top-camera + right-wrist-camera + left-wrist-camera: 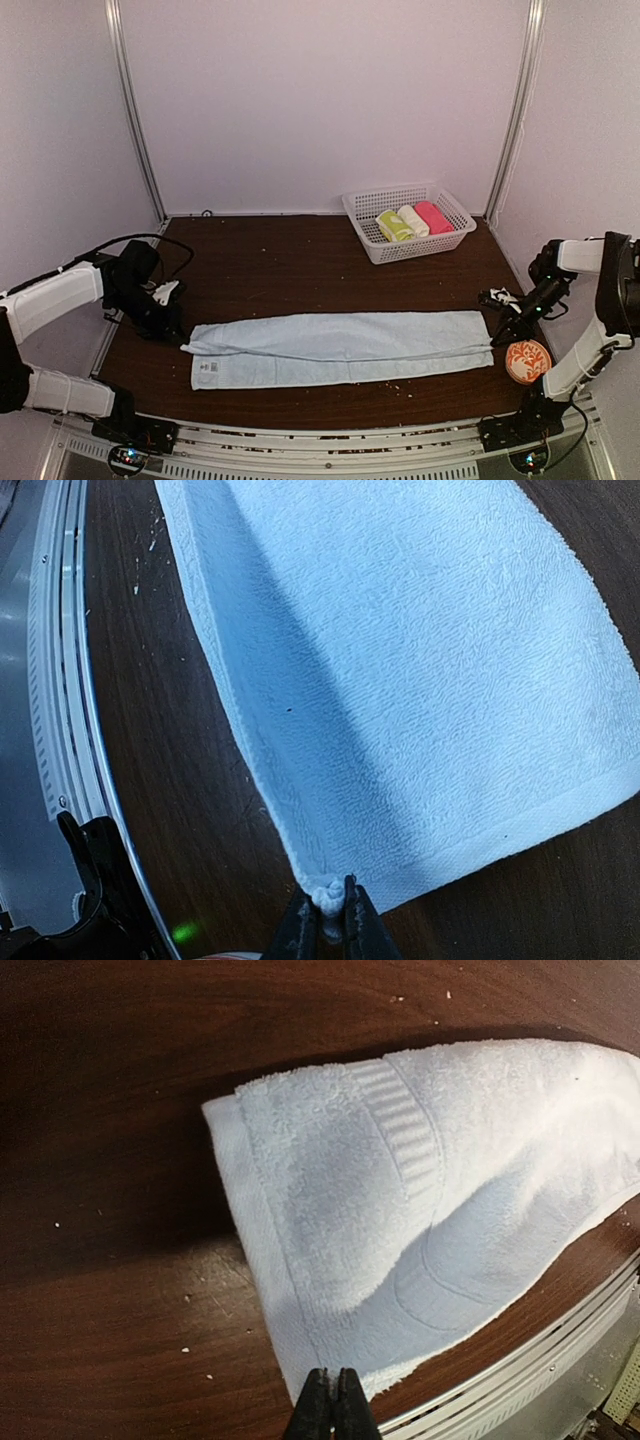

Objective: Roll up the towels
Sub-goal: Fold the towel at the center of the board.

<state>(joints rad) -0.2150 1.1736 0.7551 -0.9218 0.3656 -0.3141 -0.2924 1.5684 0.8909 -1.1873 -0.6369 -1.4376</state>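
The pale blue towel [340, 348] lies folded lengthwise in a long strip across the near part of the dark wood table. My left gripper [175, 330] is at its left end; in the left wrist view the gripper [333, 1400] is shut on the edge of the towel [420, 1190]. My right gripper [497, 330] is at the right end; in the right wrist view the gripper [333, 915] is shut on a bunched corner of the towel [420, 660]. The yellow-green patterned towel [393, 226] lies rolled in the basket.
A white basket [420, 250] stands at the back right with a cream roll [413, 220] and a pink roll [433, 216] beside the yellow-green one. An orange patterned disc [527, 360] sits by the right arm. A metal rail [330, 455] runs along the table's near edge.
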